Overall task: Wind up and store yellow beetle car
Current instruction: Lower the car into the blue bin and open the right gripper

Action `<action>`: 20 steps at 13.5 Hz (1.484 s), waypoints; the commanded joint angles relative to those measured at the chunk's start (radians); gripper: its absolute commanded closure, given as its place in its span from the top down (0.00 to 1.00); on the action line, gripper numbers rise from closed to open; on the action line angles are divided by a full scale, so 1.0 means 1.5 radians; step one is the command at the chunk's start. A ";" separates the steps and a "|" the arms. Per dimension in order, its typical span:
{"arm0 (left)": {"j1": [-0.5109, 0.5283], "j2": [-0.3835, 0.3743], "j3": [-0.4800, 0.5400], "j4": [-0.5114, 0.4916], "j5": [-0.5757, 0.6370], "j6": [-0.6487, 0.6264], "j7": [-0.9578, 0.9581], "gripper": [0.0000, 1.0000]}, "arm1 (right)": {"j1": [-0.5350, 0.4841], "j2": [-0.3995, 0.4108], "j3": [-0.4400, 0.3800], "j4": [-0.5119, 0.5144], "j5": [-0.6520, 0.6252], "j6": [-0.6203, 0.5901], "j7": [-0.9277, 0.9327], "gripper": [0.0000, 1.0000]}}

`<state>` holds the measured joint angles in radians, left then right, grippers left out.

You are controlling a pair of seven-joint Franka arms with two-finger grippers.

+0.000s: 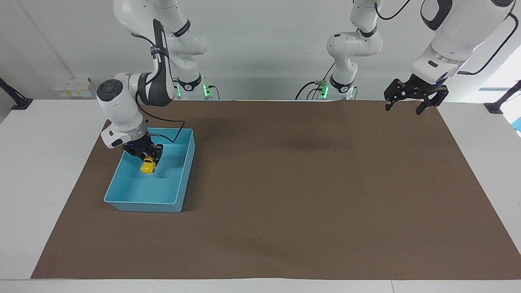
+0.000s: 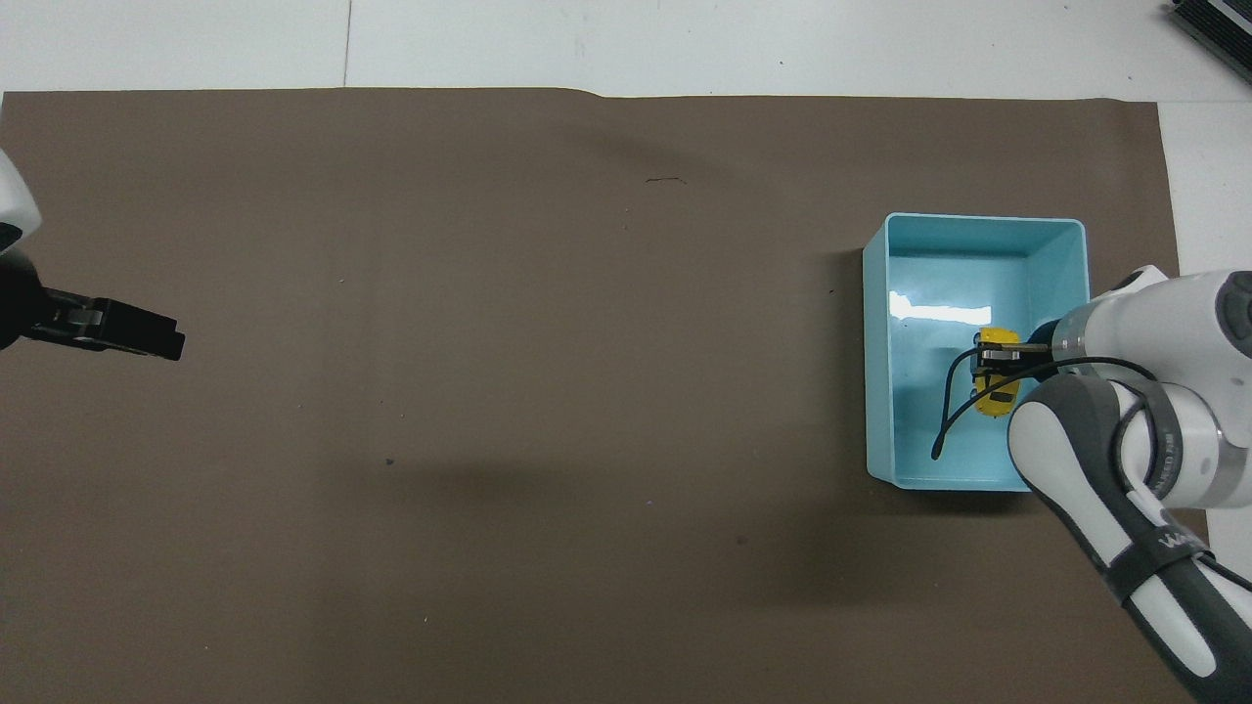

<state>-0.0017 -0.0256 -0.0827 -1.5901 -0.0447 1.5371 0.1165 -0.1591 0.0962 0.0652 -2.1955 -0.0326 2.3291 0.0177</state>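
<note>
Nearest you, over the right arm's end of the table, your right gripper [image 1: 147, 156] hangs low inside the blue bin [image 1: 122, 179], its fingers clamped on the yellow beetle car [image 1: 147, 165], which sits directly under the fingertips with no offset to either side. From overhead the car [image 2: 998, 389] shows its long axis running roughly along the bin's longer walls, from your end of the bin toward its other end, so the fingers pinch it across its narrow width. The car appears to be just above the bin floor or only now touching it; which, the views do not settle. That vertical gap is what your coming move turns on: judged from here, storing calls for a short straight descent, then a release, with no sideways travel needed, since the car is already well within the walls. The brown mat [image 1: 309, 195] carries nothing else. Over the middle of the mat's edge at the left arm's end of the table, your left gripper [image 1: 410, 100] waits in the air with its fingers spread wide and nothing between them, well apart from the bin; the right arm is plainly the one to finish.
</note>
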 commanded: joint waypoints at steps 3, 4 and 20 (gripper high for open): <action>0.008 -0.007 0.008 0.012 0.007 -0.007 -0.008 1.00 | -0.006 0.023 0.006 -0.056 0.013 0.089 -0.056 0.00; 0.009 -0.008 0.009 0.012 0.007 -0.007 -0.008 1.00 | -0.003 0.029 0.006 -0.056 0.013 0.092 -0.059 0.01; 0.008 -0.007 0.009 0.014 0.007 -0.007 -0.008 1.00 | 0.018 0.005 0.014 0.226 0.013 -0.212 0.052 1.00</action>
<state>0.0047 -0.0347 -0.0642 -1.5820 -0.0446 1.5371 0.1137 -0.1261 0.1109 0.0700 -1.9273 -0.0177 2.1027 0.0347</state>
